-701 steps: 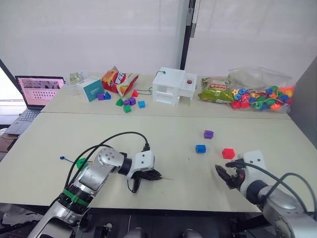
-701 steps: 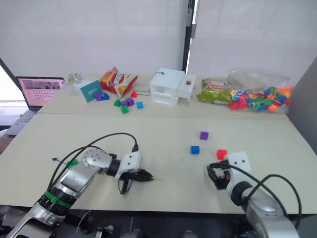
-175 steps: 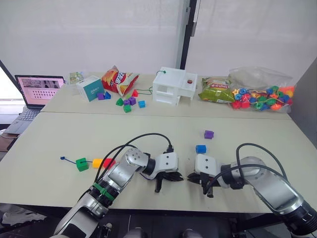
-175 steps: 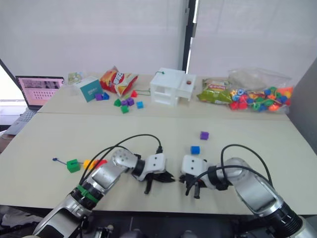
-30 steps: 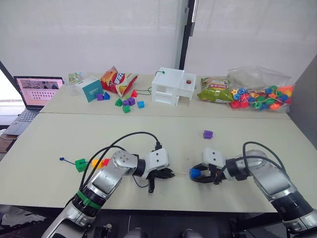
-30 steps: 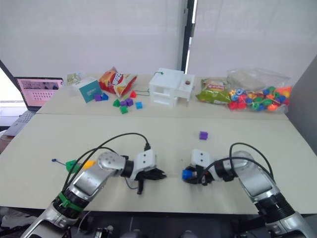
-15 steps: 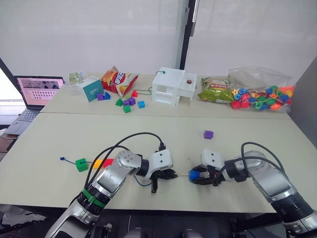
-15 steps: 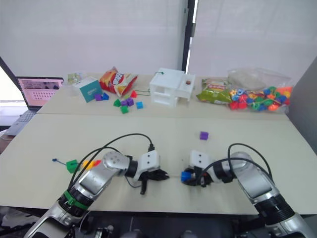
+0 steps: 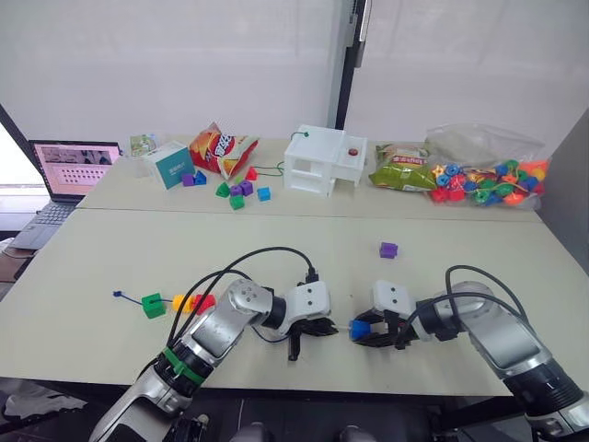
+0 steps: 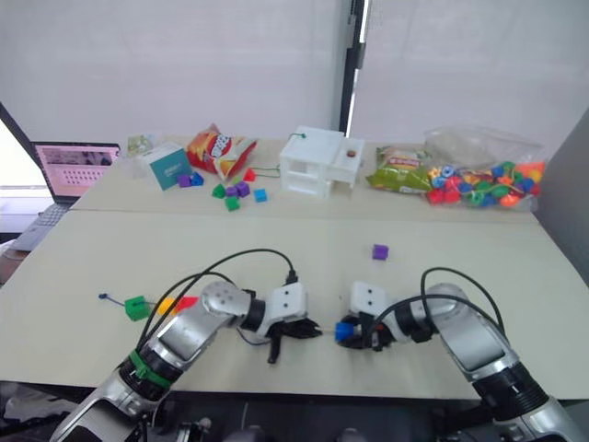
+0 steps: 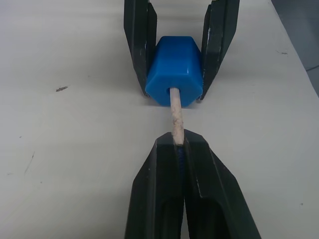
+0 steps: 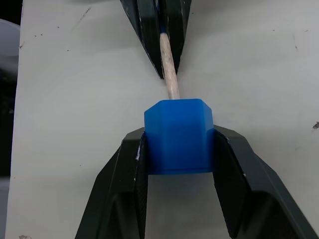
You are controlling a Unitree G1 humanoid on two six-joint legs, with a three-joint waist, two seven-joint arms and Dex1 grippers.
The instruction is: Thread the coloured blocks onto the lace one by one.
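The blue block is clamped between my right gripper's two fingers, low over the near middle of the table. The lace's pale stiff tip pokes into the block's hole. My left gripper is shut on the lace just behind that tip, facing the right gripper. The dark-blue lace trails left to its knot, with green, yellow and red blocks strung on it. A purple block lies loose on the table beyond the right gripper.
At the back stand a laptop, a teal box, a snack bag, a cluster of small blocks, a white box, a green packet and a clear bag of beads. A table seam runs across.
My left gripper has moved right toward the blue block, closing the gap, and the lace tip now sits in the hole. The strung blocks stayed where they were.
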